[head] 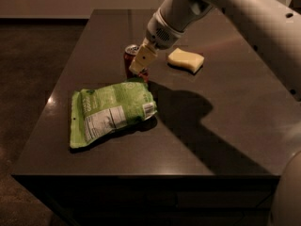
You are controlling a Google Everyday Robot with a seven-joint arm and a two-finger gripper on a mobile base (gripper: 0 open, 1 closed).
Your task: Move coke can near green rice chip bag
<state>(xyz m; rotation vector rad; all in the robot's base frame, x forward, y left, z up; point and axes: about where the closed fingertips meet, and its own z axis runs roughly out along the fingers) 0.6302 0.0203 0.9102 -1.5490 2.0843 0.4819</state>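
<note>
The coke can [130,59], red with a silver top, stands upright at the far edge of the green rice chip bag [110,112], close to or touching it. My gripper [141,63] comes down from the upper right and is opening at the can; one pale finger [143,59] covers the can's right side. The bag lies flat on the dark table [225,126], label side up, left of the middle.
A pale yellow sponge [186,60] lies on the table to the right of the can. My white arm [235,8] spans the upper right and casts a shadow across the table's middle. The table's front edge runs along the bottom.
</note>
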